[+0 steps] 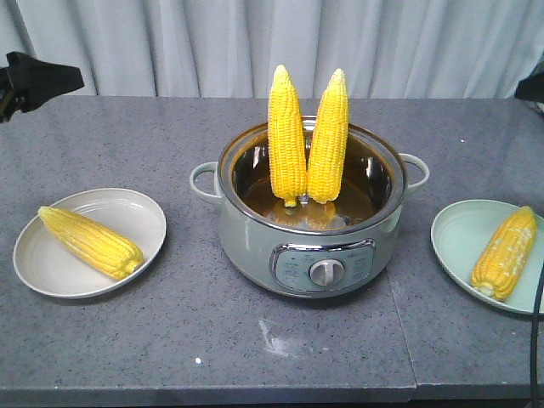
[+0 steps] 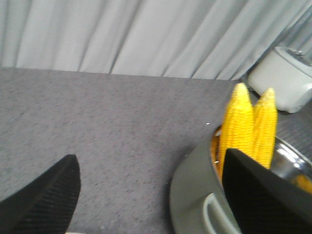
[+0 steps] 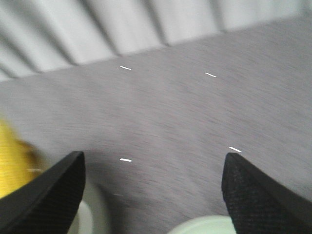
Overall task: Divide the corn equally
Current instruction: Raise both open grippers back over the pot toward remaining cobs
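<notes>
Two cobs of corn (image 1: 286, 136) (image 1: 329, 138) stand upright, tips up, inside a grey-green electric pot (image 1: 255, 229) at the table's middle. A third cob (image 1: 90, 242) lies on a cream plate (image 1: 144, 217) to the left. Another cob (image 1: 505, 252) lies on a pale green plate (image 1: 450, 238) to the right. My left gripper (image 2: 151, 195) hovers open over bare table left of the pot, with both upright cobs (image 2: 236, 122) behind its right finger. My right gripper (image 3: 153, 190) is open above the table, a blurred cob (image 3: 12, 165) at its left.
The grey stone table (image 1: 280, 357) ends at a pale curtain (image 1: 255, 42). Black arm parts show at the far left (image 1: 38, 81) and far right (image 1: 531, 85). A white appliance (image 2: 287, 78) stands beyond the pot. The green plate's rim (image 3: 204, 226) lies under the right gripper.
</notes>
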Available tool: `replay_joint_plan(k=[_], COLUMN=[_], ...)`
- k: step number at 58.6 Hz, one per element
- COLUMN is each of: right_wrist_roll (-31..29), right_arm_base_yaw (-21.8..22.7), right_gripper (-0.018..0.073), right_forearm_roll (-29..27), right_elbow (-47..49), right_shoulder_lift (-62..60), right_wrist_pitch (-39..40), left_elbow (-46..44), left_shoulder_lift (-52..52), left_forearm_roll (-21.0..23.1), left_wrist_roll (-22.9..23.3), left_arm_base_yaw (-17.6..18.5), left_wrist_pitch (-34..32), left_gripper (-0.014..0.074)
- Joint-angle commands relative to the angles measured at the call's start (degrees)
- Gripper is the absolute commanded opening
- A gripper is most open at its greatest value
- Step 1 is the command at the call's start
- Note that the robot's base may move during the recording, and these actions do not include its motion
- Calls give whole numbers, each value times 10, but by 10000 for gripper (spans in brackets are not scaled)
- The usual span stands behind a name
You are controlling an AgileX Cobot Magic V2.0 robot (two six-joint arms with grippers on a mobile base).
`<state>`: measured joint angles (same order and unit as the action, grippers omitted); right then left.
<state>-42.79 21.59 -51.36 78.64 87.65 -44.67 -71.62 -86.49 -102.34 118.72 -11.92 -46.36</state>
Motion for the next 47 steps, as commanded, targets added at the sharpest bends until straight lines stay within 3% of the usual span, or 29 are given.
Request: replay_joint_plan(k=[1, 5, 10, 18, 24, 32, 41, 47], right_wrist_roll=[-46, -57, -58, -63, -57, -21, 31, 53], right_arm_base_yaw=[2, -4, -24, -105, -173, -251, -298, -303], right_gripper=[563, 563, 563, 563, 563, 563, 563, 563], right_forearm_roll=[-105, -142, -151, -140, -88, -11, 58, 71], right_elbow=[57, 88, 116, 134, 134, 134, 134, 134], right_shoulder_lift=[-26, -26, -26, -20, -1, 39, 75, 96], right_wrist_pitch=[-61, -96, -114, -92, -32, 47, 153, 168], left_elbow=[-51, -78, -111, -138, -139, -139, -139, -139], left_shoulder_lift=[18, 18, 18, 18, 11, -17, -49, -71], left_forearm_roll=[-1, -2, -2, -2, -2, -2, -2, -2], left_wrist_roll=[17, 17, 11, -8, -24, -21, -21, -21], left_arm_base_yaw=[33, 61, 97, 158, 196, 223, 236, 236], left_wrist_pitch=[-8, -6, 9, 77, 124, 128, 146, 146], left_gripper=[549, 538, 533, 533, 533, 533, 533, 533])
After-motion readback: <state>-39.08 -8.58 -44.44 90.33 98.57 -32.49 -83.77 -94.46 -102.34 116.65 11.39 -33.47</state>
